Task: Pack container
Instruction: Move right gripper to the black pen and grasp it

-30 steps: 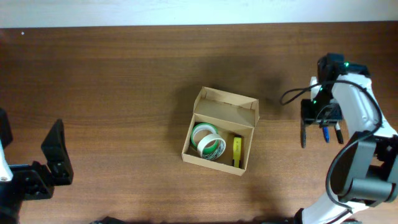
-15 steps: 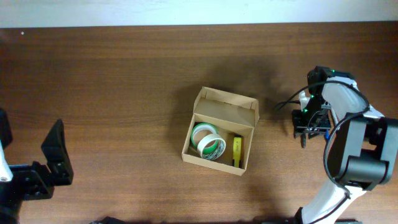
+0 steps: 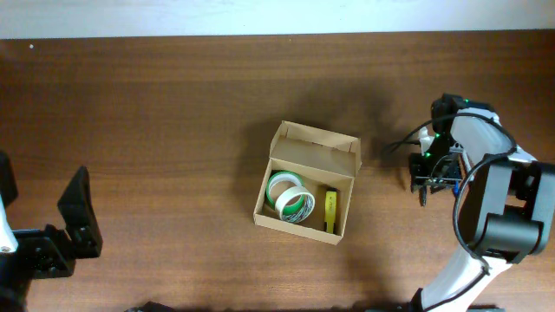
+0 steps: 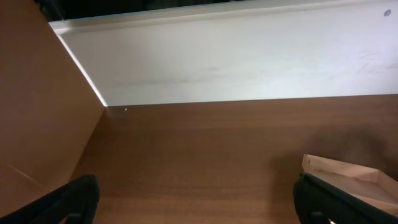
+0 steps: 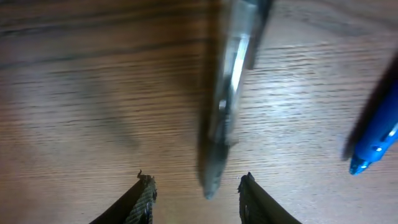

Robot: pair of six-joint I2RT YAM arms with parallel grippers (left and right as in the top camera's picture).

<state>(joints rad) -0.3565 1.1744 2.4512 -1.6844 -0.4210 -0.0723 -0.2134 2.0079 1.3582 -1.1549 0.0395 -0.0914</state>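
Overhead, the container (image 3: 304, 232) sits at the middle of the tabletop (image 3: 173, 130), with the right hand (image 3: 431, 179) well apart from it at 3 o'clock and the left hand (image 3: 76, 217) far off at 8 o'clock.

The right wrist view shows the right hand (image 5: 196, 190) partly open over a dark pen (image 5: 225, 93). The pen's tip lies between the fingertips with a gap on each side, so nothing is gripped. The left hand (image 4: 193, 202) is spread wide and empty.

The likely trouble is the pick. If one finger meets the pen first, the slim barrel could roll or skid away. A blue pen (image 5: 375, 140) lies near at 3 o'clock and could be knocked in the same closing. A grip this close to the tip may also let the pen swing on the way to the box.

The container is tan cardboard and open-topped, its lid flap (image 3: 316, 139) raised at 12 o'clock. Green-and-white tape rolls (image 3: 290, 198) fill its 9 o'clock side and a yellow item (image 3: 330, 211) lies along the 3 o'clock wall. Little free floor is left, and a careless drop could shove the light box.
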